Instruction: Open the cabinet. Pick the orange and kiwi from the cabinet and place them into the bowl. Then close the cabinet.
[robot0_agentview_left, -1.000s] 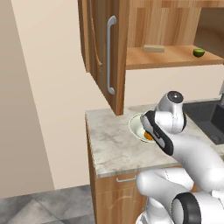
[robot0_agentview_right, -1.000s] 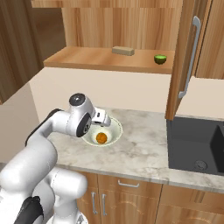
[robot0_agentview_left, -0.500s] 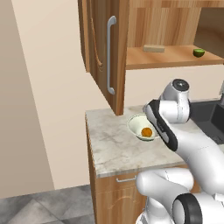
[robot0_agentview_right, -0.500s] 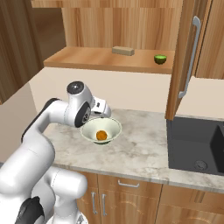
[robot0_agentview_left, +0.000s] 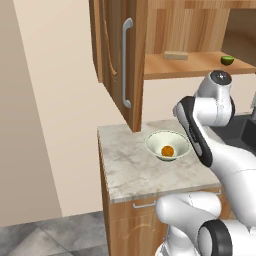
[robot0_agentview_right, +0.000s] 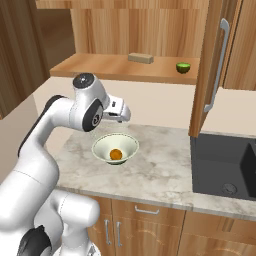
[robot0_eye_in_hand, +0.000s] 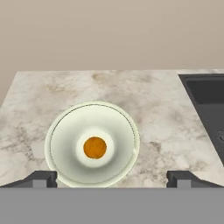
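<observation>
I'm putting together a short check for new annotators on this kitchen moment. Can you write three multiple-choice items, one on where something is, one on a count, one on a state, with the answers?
1. Where is the kiwi?
A. in the bowl
B. on the cabinet shelf
C. in the sink

2. How many fruits lie in the bowl?
A. none
B. one
C. two

3. How do the jaws of the gripper stand?
A. wide open and holding nothing
B. shut on the orange
C. shut on the bowl's rim

Answers:
1. B, the green fruit sits on the cabinet shelf, to the right of a tan block.
2. B, only the orange rests in its middle.
3. A, the hand view has the two fingertips far apart, with the bowl below.
</observation>
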